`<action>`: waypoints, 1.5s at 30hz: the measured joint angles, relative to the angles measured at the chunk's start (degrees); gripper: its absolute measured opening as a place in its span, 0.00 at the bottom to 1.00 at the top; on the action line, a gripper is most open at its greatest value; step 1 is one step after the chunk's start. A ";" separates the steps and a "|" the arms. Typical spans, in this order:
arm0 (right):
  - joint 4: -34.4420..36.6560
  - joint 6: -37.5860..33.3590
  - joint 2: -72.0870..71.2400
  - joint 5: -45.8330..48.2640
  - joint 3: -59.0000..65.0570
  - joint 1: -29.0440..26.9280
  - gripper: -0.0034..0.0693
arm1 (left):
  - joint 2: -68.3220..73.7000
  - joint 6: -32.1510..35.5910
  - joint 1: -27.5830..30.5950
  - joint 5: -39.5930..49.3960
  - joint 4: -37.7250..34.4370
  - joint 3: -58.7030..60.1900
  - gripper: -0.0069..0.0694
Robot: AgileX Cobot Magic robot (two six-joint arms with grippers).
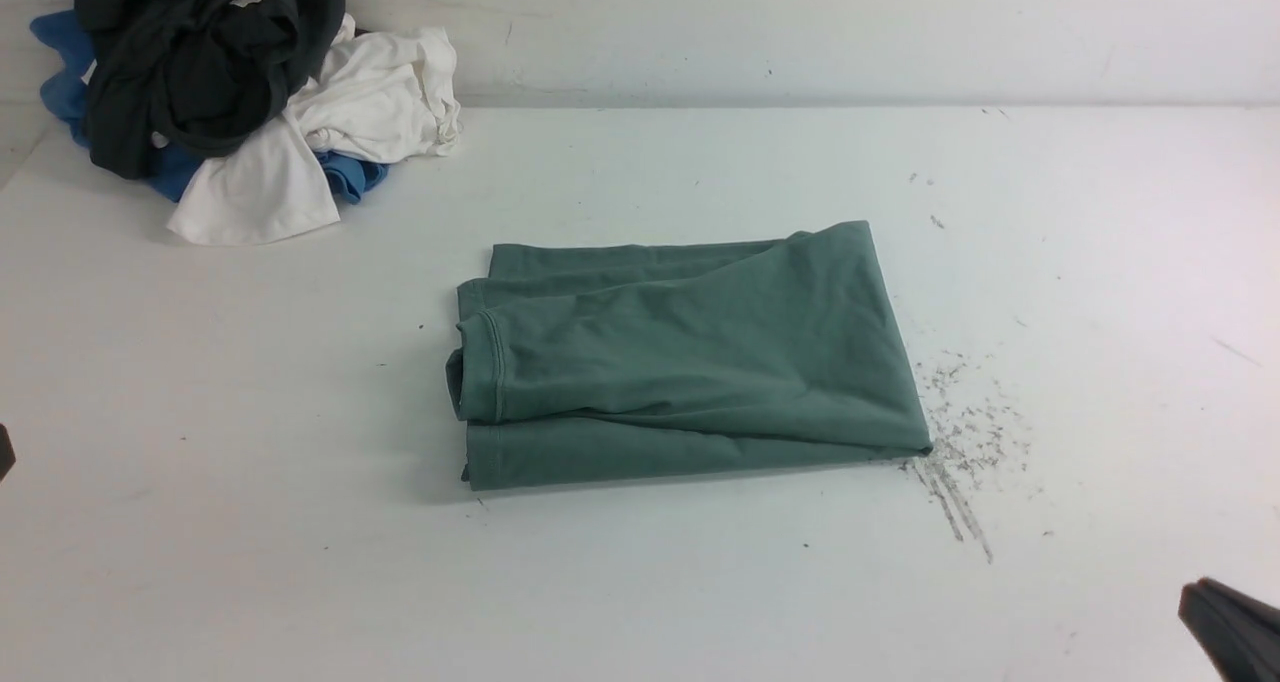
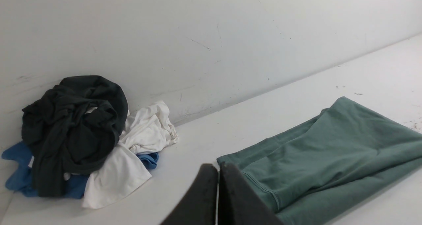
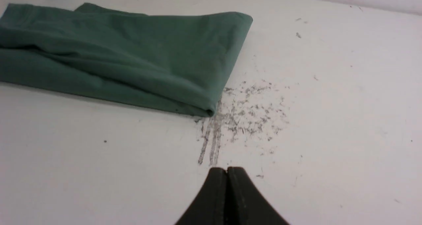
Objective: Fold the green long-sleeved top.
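Plenty of bare table [image 1: 700, 602] around both sets of fingers. Ahead of the left fingers [image 2: 230, 192] the only thing close is the folded top [image 2: 329, 159], just past the tips. The clothes pile [image 2: 82, 142] sits off against the wall [image 2: 211, 37], well apart. The right fingers [image 3: 237, 192] have open table ahead, top further on.
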 joint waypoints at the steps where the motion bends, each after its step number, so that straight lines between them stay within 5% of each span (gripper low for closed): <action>1: 0.00 0.00 -4.46 2.10 0.33 0.00 0.03 | 0.00 0.00 0.00 0.06 0.00 0.00 0.08; 8: -0.06 0.00 -23.95 16.01 0.39 -1.17 0.03 | 0.00 0.00 0.00 1.16 0.00 0.00 0.08; 20: -0.06 0.02 -28.37 22.65 0.39 -18.17 0.03 | 0.00 0.00 0.00 1.29 0.00 0.00 0.08; 45: -0.01 0.02 -28.37 23.35 0.34 -18.38 0.03 | 0.00 0.00 0.00 1.29 0.00 0.00 0.08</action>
